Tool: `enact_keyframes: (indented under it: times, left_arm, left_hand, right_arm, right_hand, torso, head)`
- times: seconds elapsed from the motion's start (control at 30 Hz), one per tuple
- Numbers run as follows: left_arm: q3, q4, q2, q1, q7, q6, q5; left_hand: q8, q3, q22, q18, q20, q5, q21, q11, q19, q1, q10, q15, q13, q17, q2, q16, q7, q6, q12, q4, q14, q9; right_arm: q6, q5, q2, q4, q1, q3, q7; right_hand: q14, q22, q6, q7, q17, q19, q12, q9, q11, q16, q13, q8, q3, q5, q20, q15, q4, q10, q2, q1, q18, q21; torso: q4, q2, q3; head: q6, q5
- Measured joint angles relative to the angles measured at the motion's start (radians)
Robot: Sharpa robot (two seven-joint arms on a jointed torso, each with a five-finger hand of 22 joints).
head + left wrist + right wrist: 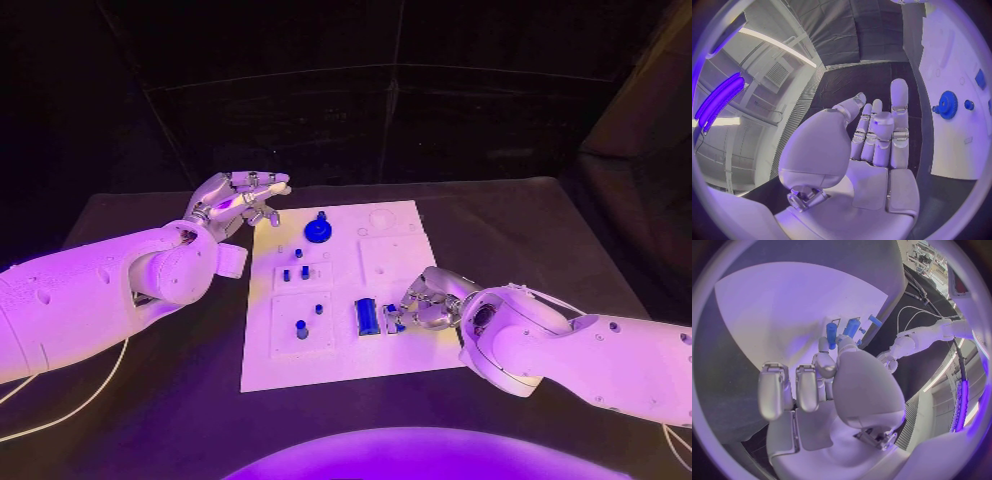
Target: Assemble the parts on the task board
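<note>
Right robot hand [421,305] sits low over the near right part of the task board [397,355], fingertips closed round a small blue part [391,318]. The right wrist view shows a short blue cylinder [831,335] pinched at the fingertips, with the remaining fingers curled back and idle. Whether that piece is already seated in the board or only held against it cannot be told. Just beside it lies a longer blue block [366,316], flat on the board and seated in its slot.

Left robot hand [238,200] hangs off the far left corner of the board, above the worktop [173,420], fingers extended and apart, holding nothing. The left wrist view confirms a bare palm [873,165].

Further out on the board, a blue gear [317,231] stands at the far end, seemingly mounted on its post. Small blue pegs [296,272] stand in the raised panel at mid-board, and another blue piece [302,330] sits in the near left panel. The pale fixtures on the far right of the board show no blue pieces.

Assessment: the task appears partly complete. Several parts look placed; the pinched piece remains, and some sockets seem unfilled.
</note>
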Motion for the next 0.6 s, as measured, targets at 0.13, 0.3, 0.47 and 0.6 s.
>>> enact_keyframes:
  times: [0.13,0.3,0.47,0.6]
  left_arm:
    - [0.000,0.000,0.000,0.000,0.000,0.000,0.000]
    - [0.000,0.000,0.000,0.000,0.000,0.001,0.000]
    - [0.000,0.001,0.000,0.000,-0.001,0.001,0.000]
    - [0.000,0.001,0.000,0.000,-0.001,0.001,0.000]
  left_hand:
    - [0.000,0.000,0.000,0.000,0.000,0.000,0.000,0.000,0.000,0.000,0.000,0.000,0.000,0.000,0.000,0.000,0.000,0.000,0.000,0.000,0.000,0.000]
    - [0.000,0.000,0.000,0.000,0.000,0.000,0.000,0.000,0.000,0.000,0.000,0.000,0.000,0.000,0.000,0.000,0.000,0.000,0.000,0.000,0.000,0.000]
    - [0.000,0.000,0.000,0.000,0.000,0.000,0.000,0.000,0.000,0.000,0.000,0.000,0.000,0.000,0.000,0.000,0.000,0.000,0.000,0.000,0.000,0.000]
    - [0.000,0.000,0.000,0.000,0.000,0.000,0.000,0.000,0.000,0.000,0.000,0.000,0.000,0.000,0.000,0.000,0.000,0.000,0.000,0.000,0.000,0.000]
  right_arm:
    - [0.007,0.000,0.010,-0.008,0.000,0.000,-0.004]
    - [0.015,0.000,0.017,-0.015,0.001,0.001,-0.005]
    - [0.020,0.000,0.023,-0.024,0.001,0.001,-0.008]
    - [0.021,-0.004,0.024,-0.035,0.000,0.000,-0.015]
  right_hand:
    - [0.000,0.000,0.000,0.000,0.000,0.000,0.004,0.003,0.004,0.000,0.002,0.000,0.000,0.000,0.000,0.000,0.000,0.004,0.003,-0.005,0.000,0.000]
    - [0.000,0.000,0.000,0.000,0.000,0.000,0.004,0.009,0.004,0.000,0.004,0.009,-0.004,0.000,0.000,0.000,0.004,0.004,0.004,-0.029,0.000,0.000]
    - [0.000,0.000,0.004,-0.004,0.000,0.000,0.004,0.012,0.004,0.000,0.006,0.016,-0.023,-0.018,0.000,0.000,0.008,0.004,0.009,-0.075,0.000,0.000]
    - [0.000,0.000,0.004,-0.004,0.000,0.000,0.004,0.016,0.007,0.000,0.010,0.016,-0.061,-0.144,0.000,0.000,0.007,0.007,0.018,-0.132,0.000,0.000]
  torso:
    - [0.0006,0.000,0.0000]
    - [0.0006,0.000,0.0000]
    - [0.0005,0.000,0.0000]
    - [-0.0006,0.000,0.0000]
  head:
    - [-0.001,0.002]
    - [-0.003,0.004]
    - [-0.004,0.005]
    - [-0.004,0.005]
